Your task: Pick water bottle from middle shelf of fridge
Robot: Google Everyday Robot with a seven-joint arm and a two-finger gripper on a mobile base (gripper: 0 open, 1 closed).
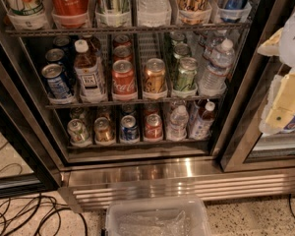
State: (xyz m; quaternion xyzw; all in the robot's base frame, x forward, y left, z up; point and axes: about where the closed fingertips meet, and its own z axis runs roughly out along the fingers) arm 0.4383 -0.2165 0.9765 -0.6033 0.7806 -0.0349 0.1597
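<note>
Jaws R edge, off water bottle (215, 69); red can (123, 77): Coca-Cola.

The water bottle (215, 70) is clear, ribbed, white-capped. Along the middle shelf (137, 102) the cans (123, 77) run blue, red, orange, green. The fridge (187, 183) has a black frame and ribbed silver base. The hand (281, 113), at the right edge, is pale yellow.
</note>
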